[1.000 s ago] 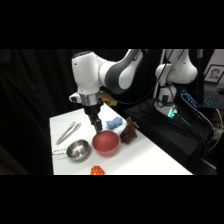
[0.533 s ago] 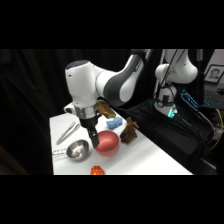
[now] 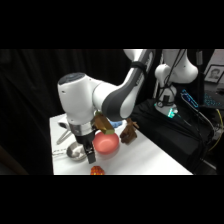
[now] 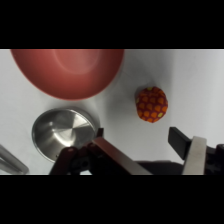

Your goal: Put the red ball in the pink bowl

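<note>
Orange-red ball not yet picked up

Orange-red, the red ball [image 4: 151, 104] lies free on the white table [image 4: 200, 85], just beside the pink bowl [image 4: 67, 70], outside it. The gripper [image 4: 145, 142] hovers near the ball with fingers spread, holding nothing. Grasping and carrying are left. A metal bowl [image 4: 64, 132] sits near the pink bowl; behind the table, dark curtain.

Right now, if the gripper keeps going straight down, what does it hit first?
Probably bare table. The open gripper points between the metal bowl and the red ball, slightly short of the ball. Depth is unclear.
</note>
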You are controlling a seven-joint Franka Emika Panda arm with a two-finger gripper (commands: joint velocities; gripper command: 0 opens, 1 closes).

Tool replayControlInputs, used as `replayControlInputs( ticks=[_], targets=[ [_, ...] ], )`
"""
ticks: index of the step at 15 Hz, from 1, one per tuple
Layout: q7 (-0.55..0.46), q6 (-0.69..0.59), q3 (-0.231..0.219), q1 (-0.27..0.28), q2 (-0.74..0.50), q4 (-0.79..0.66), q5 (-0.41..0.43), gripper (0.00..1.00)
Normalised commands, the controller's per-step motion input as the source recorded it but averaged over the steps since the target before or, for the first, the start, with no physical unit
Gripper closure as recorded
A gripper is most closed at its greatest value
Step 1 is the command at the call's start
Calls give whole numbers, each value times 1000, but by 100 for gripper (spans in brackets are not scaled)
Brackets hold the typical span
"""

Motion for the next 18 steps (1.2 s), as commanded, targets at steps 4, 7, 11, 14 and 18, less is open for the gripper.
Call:
replayControlInputs(
  ticks=[4, 7, 11, 14, 18],
  targets=[
    [169, -48, -51, 107, 292, 394, -48, 0],
    [155, -30, -67, 102, 221, 291, -45, 0],
    [122, -2, -62, 79, 156, 193, -22, 0],
    [78, 51, -37, 48, 142, 146, 18, 0],
    [38, 131, 5, 24, 113, 115, 71, 0]
  ],
)
